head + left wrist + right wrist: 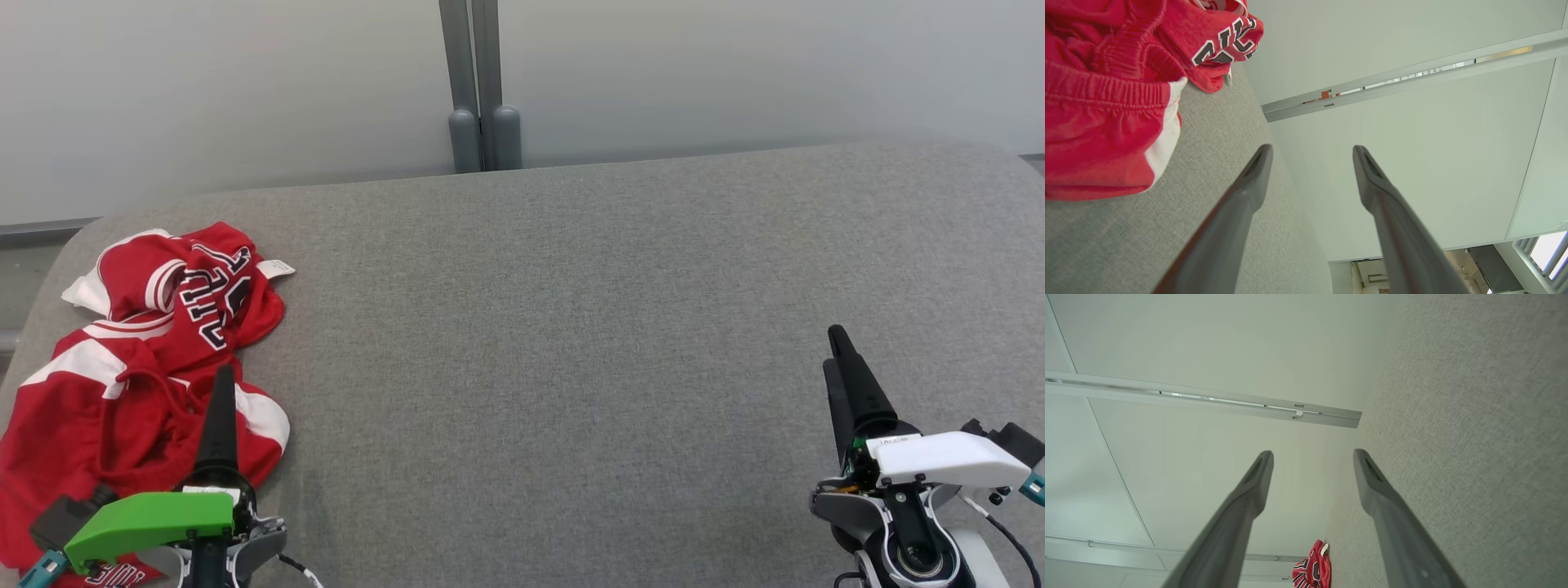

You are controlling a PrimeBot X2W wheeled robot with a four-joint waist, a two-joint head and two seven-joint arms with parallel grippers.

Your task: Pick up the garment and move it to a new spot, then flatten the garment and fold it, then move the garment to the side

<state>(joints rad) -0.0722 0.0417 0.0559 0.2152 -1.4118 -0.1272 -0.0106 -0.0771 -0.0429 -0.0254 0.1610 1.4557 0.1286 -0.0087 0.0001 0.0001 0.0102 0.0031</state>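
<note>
While the grey padded table (571, 327) spreads wide, crumpled red garment (147, 351) heaped at its left end, left gripper (1312, 149) just beside it, fingers apart, empty, right gripper (1312, 453) well apart, fingers likewise spread

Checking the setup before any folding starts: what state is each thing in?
garment: crumpled in a heap, unfolded, at the left end of the grey surface.
left gripper: open, empty, beside the garment.
right gripper: open, empty, by bare surface.

The garment (139, 359) lies on the table (571, 327), far left (wall (245, 82) behind).
</note>
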